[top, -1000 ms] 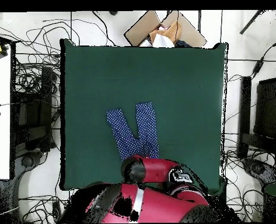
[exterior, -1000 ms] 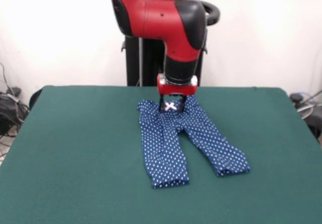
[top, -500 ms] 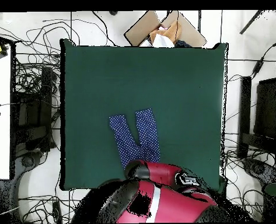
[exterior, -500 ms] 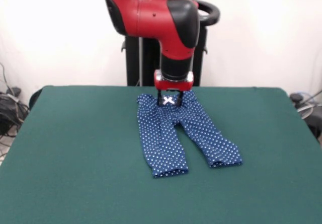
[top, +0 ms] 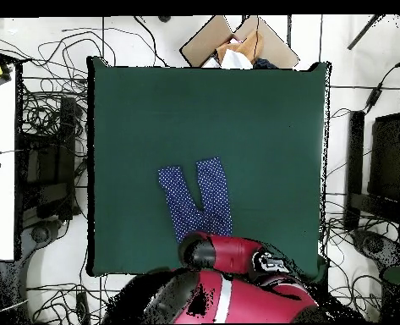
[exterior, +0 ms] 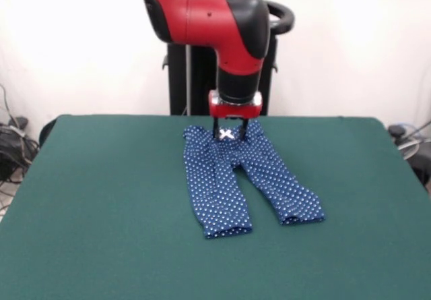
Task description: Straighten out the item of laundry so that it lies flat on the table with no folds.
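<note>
Trousers' [top: 196, 201] waistband under arm [top: 224, 252] in overhead view; hand [exterior: 229, 130] fingers open in front view.

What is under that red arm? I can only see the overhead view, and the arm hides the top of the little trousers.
Observer: In the front view the tool sits right at the waistband of the polka-dot trousers.
Operator: Is there anything on that waistband?
Observer: Yes, a small pale bow in the middle of it, directly under the tool.
</note>
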You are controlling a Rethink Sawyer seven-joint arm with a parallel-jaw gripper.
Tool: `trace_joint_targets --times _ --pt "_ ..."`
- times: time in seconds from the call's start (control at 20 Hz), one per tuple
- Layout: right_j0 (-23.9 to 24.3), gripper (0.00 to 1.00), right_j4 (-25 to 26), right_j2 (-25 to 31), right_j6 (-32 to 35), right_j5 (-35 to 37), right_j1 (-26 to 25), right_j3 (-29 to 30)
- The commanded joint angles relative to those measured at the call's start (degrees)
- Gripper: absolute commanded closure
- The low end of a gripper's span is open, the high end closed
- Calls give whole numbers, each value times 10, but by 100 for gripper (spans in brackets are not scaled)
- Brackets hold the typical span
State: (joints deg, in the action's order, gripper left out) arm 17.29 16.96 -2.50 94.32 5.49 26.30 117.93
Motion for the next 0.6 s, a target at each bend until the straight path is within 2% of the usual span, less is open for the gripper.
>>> trace_joint_targets --times 0.05,0.3,0.6 --pt "-1 0 0 93 53 35 89 26" --pt "-6 0 5 82 64 3 142 34" --pt "-20 0 -23 70 78 16 174 -2"
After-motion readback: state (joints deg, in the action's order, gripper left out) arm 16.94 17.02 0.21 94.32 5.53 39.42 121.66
